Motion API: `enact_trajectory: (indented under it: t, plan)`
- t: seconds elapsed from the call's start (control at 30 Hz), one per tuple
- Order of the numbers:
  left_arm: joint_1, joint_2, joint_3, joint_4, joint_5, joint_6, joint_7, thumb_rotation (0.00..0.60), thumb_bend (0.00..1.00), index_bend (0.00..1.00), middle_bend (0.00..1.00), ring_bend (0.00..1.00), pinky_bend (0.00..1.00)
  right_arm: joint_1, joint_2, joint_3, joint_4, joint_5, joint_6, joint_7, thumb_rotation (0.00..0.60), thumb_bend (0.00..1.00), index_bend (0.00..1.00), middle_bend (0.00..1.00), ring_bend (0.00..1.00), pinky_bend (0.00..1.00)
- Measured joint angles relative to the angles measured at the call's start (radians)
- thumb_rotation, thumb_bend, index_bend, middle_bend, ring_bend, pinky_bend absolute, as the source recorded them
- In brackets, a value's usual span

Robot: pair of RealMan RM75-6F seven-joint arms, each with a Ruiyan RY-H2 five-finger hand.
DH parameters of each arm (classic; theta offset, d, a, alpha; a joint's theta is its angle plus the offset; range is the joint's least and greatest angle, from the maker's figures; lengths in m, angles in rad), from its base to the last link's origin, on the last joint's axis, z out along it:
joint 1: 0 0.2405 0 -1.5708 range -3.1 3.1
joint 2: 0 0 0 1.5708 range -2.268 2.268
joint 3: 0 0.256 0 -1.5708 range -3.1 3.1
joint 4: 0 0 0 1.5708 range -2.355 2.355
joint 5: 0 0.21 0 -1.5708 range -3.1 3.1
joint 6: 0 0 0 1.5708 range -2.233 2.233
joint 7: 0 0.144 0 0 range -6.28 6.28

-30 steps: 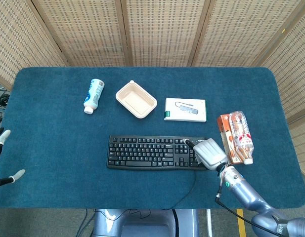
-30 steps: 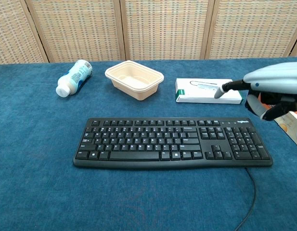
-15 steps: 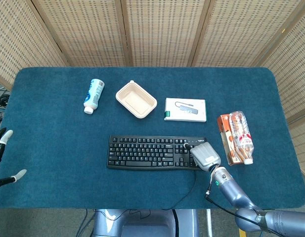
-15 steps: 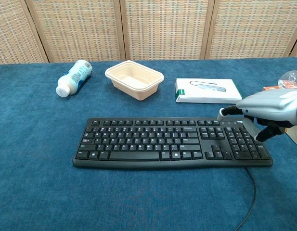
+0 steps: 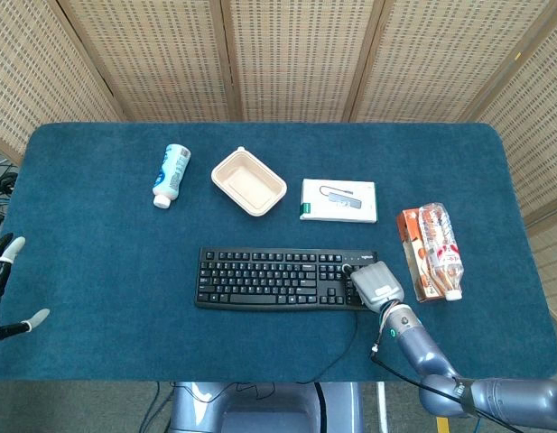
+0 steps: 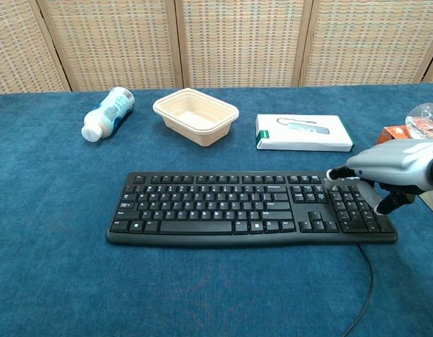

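near the table's front edge, right of centre, lies the keyboard (image 6: 251, 208). right hand (image 6: 384, 167) hovers over its right end w/ one fingertip (image 6: 335, 173) stretched onto the top row of the numpad, other fingers curled under, grasping nothing. left hand (image 5: 5, 289) at the table's left edge, fingers apart, empty.

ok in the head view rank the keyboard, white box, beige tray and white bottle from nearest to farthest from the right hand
From the right hand:
1. Keyboard, under its fingers.
2. White box, behind the keyboard.
3. Beige tray, back left.
4. White bottle, far left.
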Motion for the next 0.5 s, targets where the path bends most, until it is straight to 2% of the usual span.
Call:
enact_trajectory:
  t: [0.5]
  plan:
    - [-0.002,-0.005,0.001,-0.001,-0.001,-0.002,0.013,0.6,0.0,0.0,0.0,0.0,0.0,0.03,-0.012,-0.035,0.02,0.045,0.021,-0.003,0.6,1.0,0.17,0.78,1.0,1.0]
